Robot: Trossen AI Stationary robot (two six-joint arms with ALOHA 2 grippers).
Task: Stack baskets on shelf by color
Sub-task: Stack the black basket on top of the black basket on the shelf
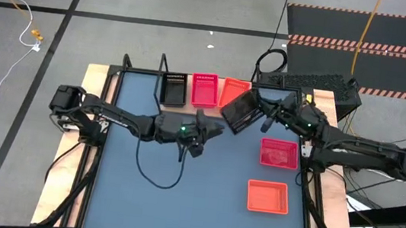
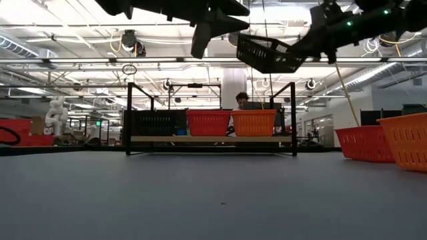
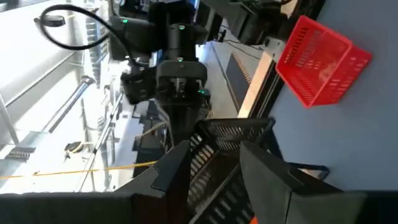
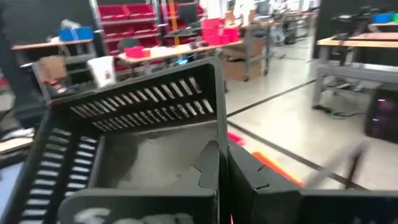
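Slotted plastic baskets [image 1: 277, 153], wooden shelf [image 2: 211, 139], matt blue-grey tabletop [image 1: 177, 203].

**Robotics lab in an open industrial hall**

Looks like a robot test bay inside a warehouse-style workshop. Grey concrete floor [image 1: 162, 2] crossed by dark taped lines, with black anti-slip mats edged in red-white hazard stripes [image 1: 366, 29]. Yellow and white cables [image 1: 26, 21] trailing loose across the floor. Exposed ceiling beams, ducts and strip lights [image 2: 80, 40] overhead. Further benches loaded with red plastic storage bins [image 4: 134, 15] beyond. Seated person [image 2: 241, 100] at a screen behind the blue-grey worktop [image 1: 200, 206].
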